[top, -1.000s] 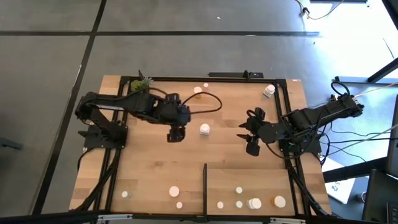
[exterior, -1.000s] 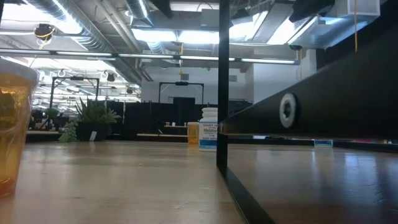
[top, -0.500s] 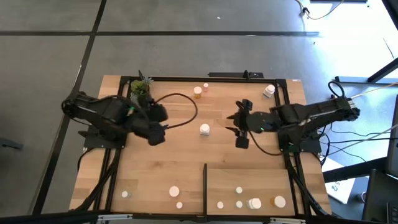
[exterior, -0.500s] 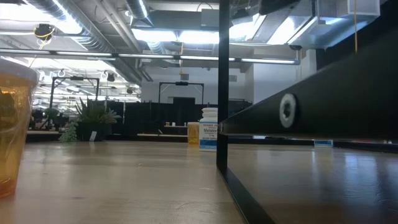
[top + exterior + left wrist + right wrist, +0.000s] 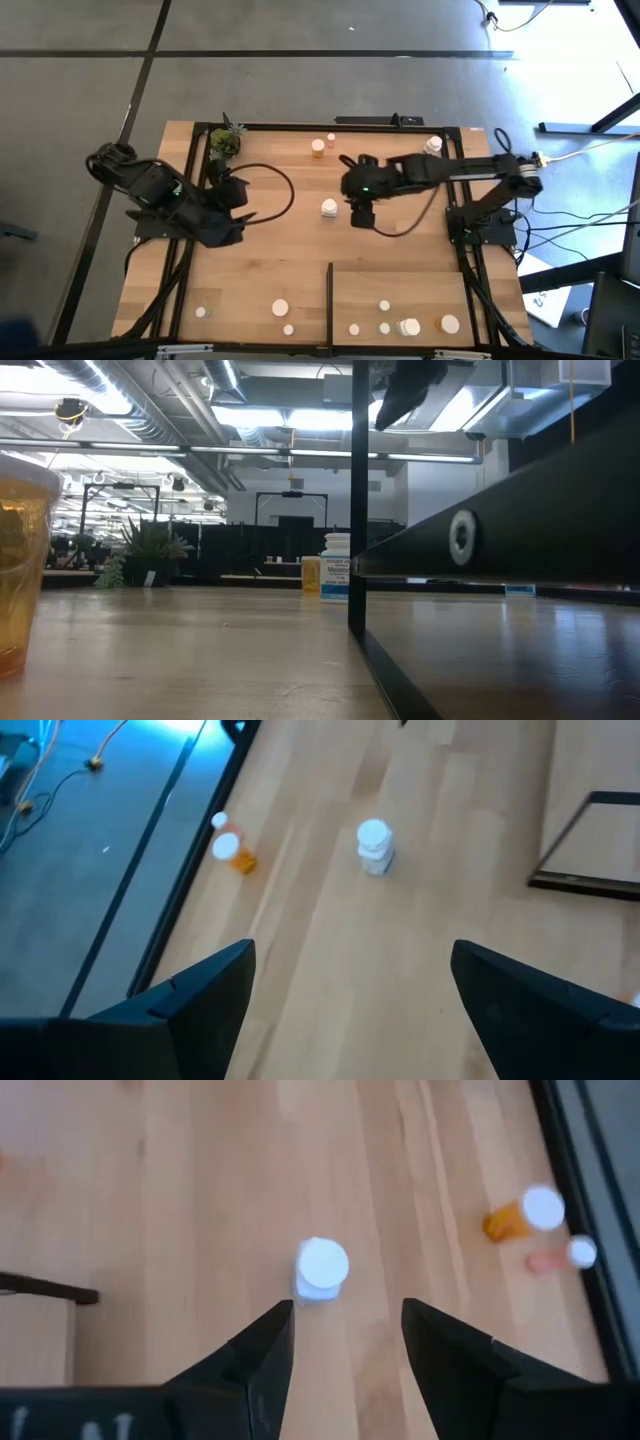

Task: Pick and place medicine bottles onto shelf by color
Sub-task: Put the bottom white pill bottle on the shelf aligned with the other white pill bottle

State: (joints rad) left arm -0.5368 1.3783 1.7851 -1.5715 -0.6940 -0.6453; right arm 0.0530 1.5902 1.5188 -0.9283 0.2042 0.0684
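Mid-table: white-capped white bottle (image 5: 329, 208) upright, beside right hand (image 5: 359, 214).

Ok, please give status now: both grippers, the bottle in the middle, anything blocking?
Right gripper open, empty, just beside white bottle at table centre. Left gripper open, empty, at the left side. Bottle upright, untouched. Nothing in the way.

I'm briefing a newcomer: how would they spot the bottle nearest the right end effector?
Look at the middle of the wooden tabletop. Left of the right end effector stands a white bottle, alone; the orange bottle sits at the far edge.
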